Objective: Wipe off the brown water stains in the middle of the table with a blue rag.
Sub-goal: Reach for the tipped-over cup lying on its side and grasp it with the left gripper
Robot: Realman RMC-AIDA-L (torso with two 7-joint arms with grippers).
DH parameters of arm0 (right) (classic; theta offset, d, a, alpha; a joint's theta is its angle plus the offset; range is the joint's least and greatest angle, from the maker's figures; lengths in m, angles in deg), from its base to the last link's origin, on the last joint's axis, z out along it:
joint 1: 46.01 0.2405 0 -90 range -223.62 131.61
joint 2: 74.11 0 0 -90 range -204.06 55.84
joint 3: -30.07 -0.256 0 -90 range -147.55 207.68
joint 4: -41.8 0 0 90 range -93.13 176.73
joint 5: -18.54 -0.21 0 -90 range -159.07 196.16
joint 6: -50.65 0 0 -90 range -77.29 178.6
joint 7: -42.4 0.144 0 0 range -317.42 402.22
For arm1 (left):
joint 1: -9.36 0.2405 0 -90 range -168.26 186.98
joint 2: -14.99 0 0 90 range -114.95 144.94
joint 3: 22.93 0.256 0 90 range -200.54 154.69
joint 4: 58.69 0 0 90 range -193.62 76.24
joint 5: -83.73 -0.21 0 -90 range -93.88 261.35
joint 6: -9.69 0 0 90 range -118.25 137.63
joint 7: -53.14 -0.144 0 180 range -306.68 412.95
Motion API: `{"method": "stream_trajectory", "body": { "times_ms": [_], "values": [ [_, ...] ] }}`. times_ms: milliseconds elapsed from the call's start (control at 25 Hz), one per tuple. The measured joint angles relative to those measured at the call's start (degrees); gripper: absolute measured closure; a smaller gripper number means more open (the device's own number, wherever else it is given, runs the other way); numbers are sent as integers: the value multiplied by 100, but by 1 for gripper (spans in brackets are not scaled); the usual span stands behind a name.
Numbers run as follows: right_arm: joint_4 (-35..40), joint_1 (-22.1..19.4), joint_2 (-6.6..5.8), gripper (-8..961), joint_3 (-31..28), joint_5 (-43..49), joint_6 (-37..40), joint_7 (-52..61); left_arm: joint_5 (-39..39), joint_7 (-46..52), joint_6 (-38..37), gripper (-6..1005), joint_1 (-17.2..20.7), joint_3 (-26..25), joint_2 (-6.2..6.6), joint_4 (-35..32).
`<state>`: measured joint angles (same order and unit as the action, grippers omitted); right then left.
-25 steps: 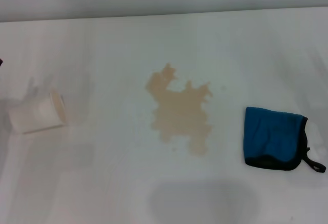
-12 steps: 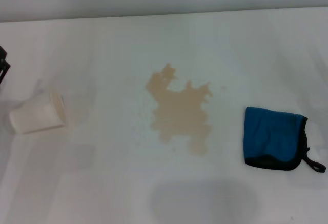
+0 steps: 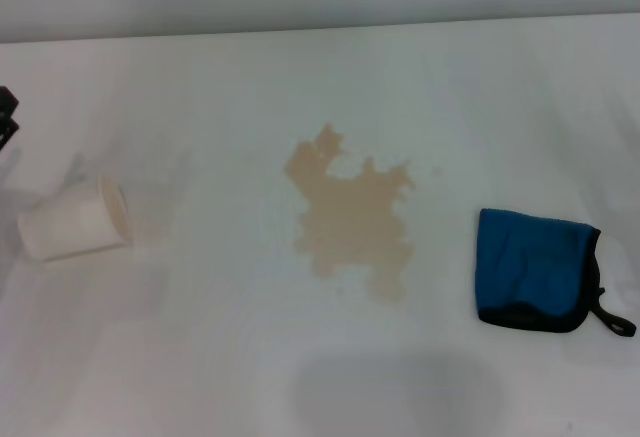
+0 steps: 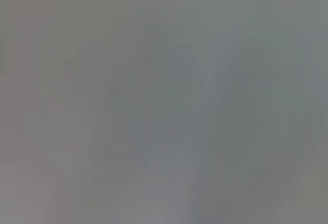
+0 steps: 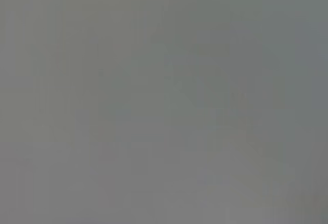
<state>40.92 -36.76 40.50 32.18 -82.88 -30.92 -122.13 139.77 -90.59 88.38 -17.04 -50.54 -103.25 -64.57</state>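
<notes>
left gripper (image 3: pixel 6 117) at far-left edge, fingers' state we cannot tell | paper cup (image 3: pixel 75 222) tipped over | brown water stains (image 3: pixel 352 217) mid-surface (image 3: pixel 200 357), unwiped | blue rag (image 3: pixel 535 269) lies right, ungrasped | right gripper unseen | we judge: pickup and wiping both remain

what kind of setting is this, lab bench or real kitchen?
Probably a staged test bench, not a kitchen: a bare white table against a plain wall, holding only a tipped paper cup, a brown spill and a blue rag. The left gripper peeks in at the edge.
</notes>
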Motion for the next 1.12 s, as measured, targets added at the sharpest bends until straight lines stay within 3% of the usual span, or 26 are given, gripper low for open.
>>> {"method": "stream_trajectory", "body": {
  "times_ms": [200, 440, 520, 600, 1120],
  "values": [
    [0, -3, 0, 81, 0, 0, 5, 0, -76, 438, 260, 112, -197, 128, -4, -570],
    [-3, -12, 0, 82, 0, 0, 7, 0, -60, 1438, 390, 112, -470, 747, -45, -1531],
    [-5, -11, 0, 82, 0, 0, 8, 0, -60, 1438, 390, 111, -470, 747, -45, -1531],
    [-8, -11, 0, 82, 0, 0, 9, 0, 15, 2078, 396, 111, -597, 1113, -50, -2021],
    [-18, 21, 0, 81, 0, -47, 39, 0, 313, 2430, 553, 111, -621, 1200, -73, -2364]
  ]
}}
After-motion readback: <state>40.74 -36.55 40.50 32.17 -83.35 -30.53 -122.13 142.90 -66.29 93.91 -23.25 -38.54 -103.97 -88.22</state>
